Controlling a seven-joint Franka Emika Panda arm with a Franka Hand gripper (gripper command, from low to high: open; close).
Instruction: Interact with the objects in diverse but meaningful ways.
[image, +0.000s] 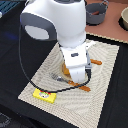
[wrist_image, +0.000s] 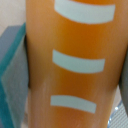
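Observation:
In the wrist view the orange bread loaf, marked with white stripes, fills the picture. It sits between a grey-teal finger and a dark finger, so my gripper is shut on it. In the exterior view my gripper is low over the beige placemat, with some orange of the loaf showing under it. A yellow red-labelled block lies at the mat's near corner. Orange-handled cutlery lies beside the gripper, and a fork lies on its other side. The fish and sausage are hidden.
A grey pot stands at the back on the wooden surface. A tan bowl is at the exterior view's far right. The black tabletop surrounds the mat. The arm's black cable loops over the mat.

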